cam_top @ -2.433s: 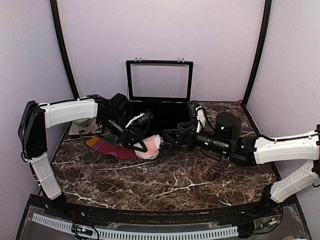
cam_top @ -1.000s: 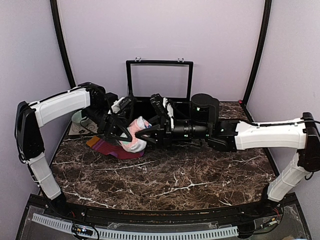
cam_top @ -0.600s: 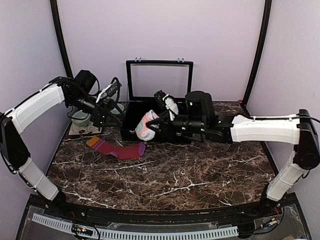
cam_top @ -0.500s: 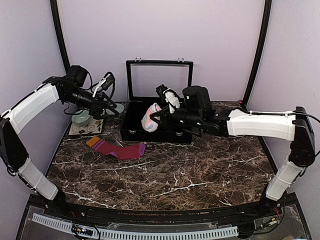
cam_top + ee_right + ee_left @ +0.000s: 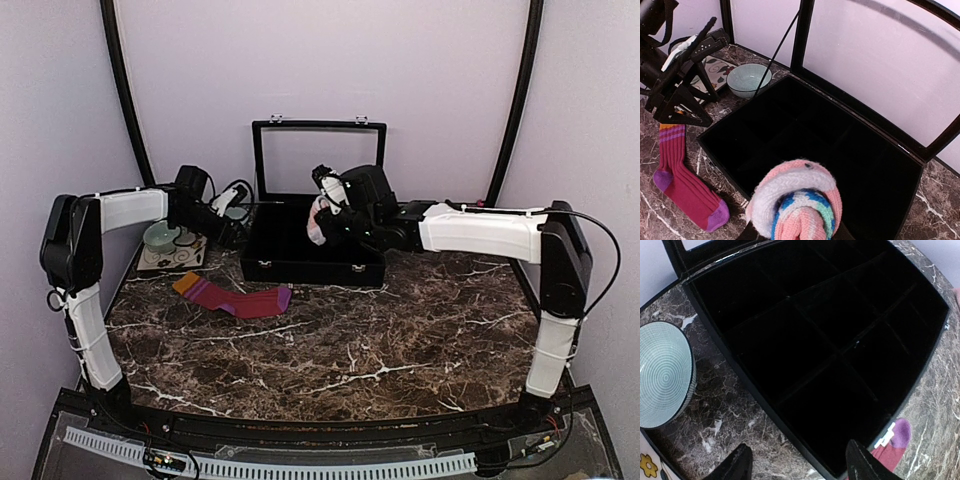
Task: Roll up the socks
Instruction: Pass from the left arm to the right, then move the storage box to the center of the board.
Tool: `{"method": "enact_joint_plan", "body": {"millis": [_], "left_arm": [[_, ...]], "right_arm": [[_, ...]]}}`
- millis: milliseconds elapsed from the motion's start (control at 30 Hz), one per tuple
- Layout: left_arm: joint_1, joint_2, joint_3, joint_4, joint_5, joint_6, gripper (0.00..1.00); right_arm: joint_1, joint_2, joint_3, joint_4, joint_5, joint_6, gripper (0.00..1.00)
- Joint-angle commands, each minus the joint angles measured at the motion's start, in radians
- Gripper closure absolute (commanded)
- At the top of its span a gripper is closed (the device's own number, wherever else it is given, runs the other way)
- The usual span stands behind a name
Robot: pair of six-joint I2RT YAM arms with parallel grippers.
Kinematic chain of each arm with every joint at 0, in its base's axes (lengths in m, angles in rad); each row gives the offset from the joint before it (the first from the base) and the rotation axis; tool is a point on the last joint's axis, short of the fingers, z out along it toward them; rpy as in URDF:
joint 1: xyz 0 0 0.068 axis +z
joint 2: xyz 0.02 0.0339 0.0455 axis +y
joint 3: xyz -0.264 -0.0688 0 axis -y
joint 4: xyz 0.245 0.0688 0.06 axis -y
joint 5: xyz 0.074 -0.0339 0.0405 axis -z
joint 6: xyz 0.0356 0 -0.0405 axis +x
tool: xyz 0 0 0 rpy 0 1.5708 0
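Note:
The salmon-pink sock (image 5: 797, 202), rolled into a ball with white, mint and blue showing, hangs over the open black box (image 5: 805, 130). My right gripper (image 5: 795, 233) is shut on it, its fingers mostly hidden beneath the roll. From the top view the pink sock (image 5: 316, 222) is above the box's middle. The maroon sock (image 5: 235, 298) lies flat and unrolled on the marble in front of the box's left corner, purple toe to the right. My left gripper (image 5: 232, 222) stands open and empty at the box's left edge; in its wrist view the left gripper (image 5: 800, 471) has nothing between its fingers.
The black box (image 5: 310, 270) has divided compartments and an upright lid (image 5: 318, 160) behind. A pale green bowl (image 5: 162, 237) sits on a patterned mat (image 5: 170, 260) at the left. The bowl (image 5: 660, 375) lies just left of my left gripper.
My left gripper let go of the pink roll, opened and drew back left toward the bowl. My right gripper carried the rolled sock back over the box.

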Motion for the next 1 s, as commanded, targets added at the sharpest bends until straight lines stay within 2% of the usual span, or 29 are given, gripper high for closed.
{"method": "enact_joint_plan", "body": {"millis": [0, 233, 367, 433, 700, 767, 833, 967], "left_arm": [[-0.001, 0.048, 0.058, 0.075, -0.064, -0.046, 0.34], [-0.001, 0.117, 0.095, 0.121, -0.129, -0.086, 0.40], [0.000, 0.163, 0.127, 0.119, -0.171, -0.106, 0.31], [0.000, 0.174, 0.127, 0.129, -0.147, -0.112, 0.30], [-0.005, 0.221, 0.139, 0.091, -0.079, -0.124, 0.46], [-0.013, 0.221, 0.133, 0.079, -0.066, -0.114, 0.54], [-0.027, 0.220, 0.125, 0.061, -0.066, -0.095, 0.66], [-0.056, 0.209, 0.098, 0.059, -0.078, -0.071, 0.79]], "right_arm": [[-0.026, 0.059, 0.073, 0.083, 0.056, -0.036, 1.00], [-0.044, 0.254, 0.268, 0.116, 0.080, -0.094, 1.00], [-0.050, 0.367, 0.424, 0.085, 0.048, -0.097, 1.00], [-0.050, 0.403, 0.466, 0.077, 0.030, -0.102, 1.00], [-0.056, 0.440, 0.475, 0.121, 0.028, -0.113, 1.00], [-0.058, 0.432, 0.454, 0.133, 0.024, -0.112, 1.00], [-0.059, 0.422, 0.434, 0.140, 0.025, -0.111, 1.00], [-0.065, 0.397, 0.394, 0.149, 0.025, -0.111, 1.00]]}}
